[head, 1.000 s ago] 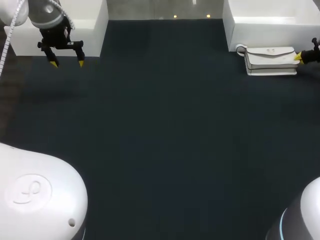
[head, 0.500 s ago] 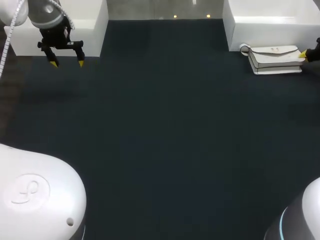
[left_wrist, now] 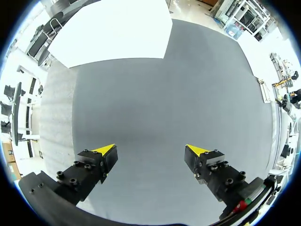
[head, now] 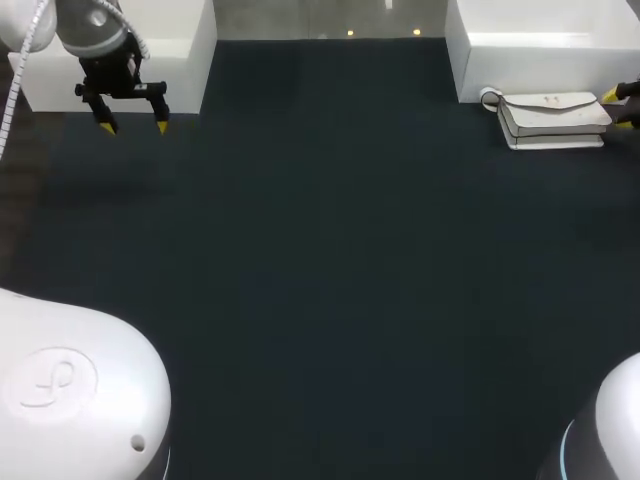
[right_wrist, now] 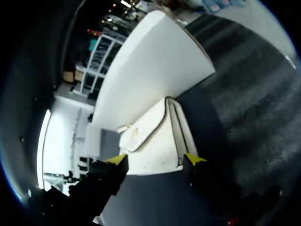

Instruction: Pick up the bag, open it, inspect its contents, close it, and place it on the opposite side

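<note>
- The white leather-look handbag with a flap front lies closed on its side at the far right of the dark worktop, close up against the front of the white block on that side. Its small loop handle points towards the middle.
- The right gripper sits at the bag's outer end, right at the picture's edge. In the right wrist view its jaws stand apart, with the bag's end just ahead of them and about level with the yellow tips, which do not press on it from both sides, so it holds nothing.
- That placing would suit either a grip about to be taken on the bag's end or one just let go (the bag, flap shut and flat, fits a pick-up side as well as a set-down side).
- The left gripper hangs above the far left corner by the other white block, jaws wide open and empty, well apart from the bag, probably parked clear of the right arm's work.
</note>
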### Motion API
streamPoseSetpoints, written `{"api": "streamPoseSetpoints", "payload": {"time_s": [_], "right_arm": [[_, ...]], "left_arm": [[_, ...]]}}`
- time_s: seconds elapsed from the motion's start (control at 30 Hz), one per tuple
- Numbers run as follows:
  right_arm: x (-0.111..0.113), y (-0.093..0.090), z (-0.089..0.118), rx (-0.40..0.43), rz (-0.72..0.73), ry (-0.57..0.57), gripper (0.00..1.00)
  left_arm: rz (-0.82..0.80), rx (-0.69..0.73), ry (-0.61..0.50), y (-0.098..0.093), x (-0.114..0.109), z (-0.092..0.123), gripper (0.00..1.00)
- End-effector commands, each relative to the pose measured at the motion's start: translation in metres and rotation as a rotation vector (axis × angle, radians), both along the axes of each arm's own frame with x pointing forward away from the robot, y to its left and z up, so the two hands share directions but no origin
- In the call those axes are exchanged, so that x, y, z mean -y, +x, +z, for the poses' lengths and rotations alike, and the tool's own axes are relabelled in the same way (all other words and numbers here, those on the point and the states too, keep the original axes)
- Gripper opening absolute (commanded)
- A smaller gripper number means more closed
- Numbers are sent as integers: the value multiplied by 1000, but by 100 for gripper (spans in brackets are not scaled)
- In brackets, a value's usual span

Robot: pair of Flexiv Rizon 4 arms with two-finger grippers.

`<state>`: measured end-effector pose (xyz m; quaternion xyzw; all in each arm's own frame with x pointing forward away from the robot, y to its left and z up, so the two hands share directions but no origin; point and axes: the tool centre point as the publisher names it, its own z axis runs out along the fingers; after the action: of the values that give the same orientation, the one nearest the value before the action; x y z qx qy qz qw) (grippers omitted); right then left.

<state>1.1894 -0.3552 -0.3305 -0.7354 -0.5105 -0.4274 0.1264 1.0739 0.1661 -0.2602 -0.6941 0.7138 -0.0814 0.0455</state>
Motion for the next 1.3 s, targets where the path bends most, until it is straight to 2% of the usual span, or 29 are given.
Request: {"api": "streamPoseSetpoints", "payload": {"time_s": [0.03,0.5,0.8,0.87,1.3], "right_arm": [[-9,-11,26,-260,288,-19,100],[-72,-50,52,-279,266,-272,100],[-114,-68,58,-299,275,-415,100],[-121,-71,56,-303,254,-468,100],[-153,-87,57,-326,249,-603,100]], "left_arm": [[1,1,2,-1,0,0,100],[1,1,2,-1,0,0,100],[1,1,2,-1,0,0,100],[1,1,2,-1,0,0,100],[1,1,2,-1,0,0,100]]}}
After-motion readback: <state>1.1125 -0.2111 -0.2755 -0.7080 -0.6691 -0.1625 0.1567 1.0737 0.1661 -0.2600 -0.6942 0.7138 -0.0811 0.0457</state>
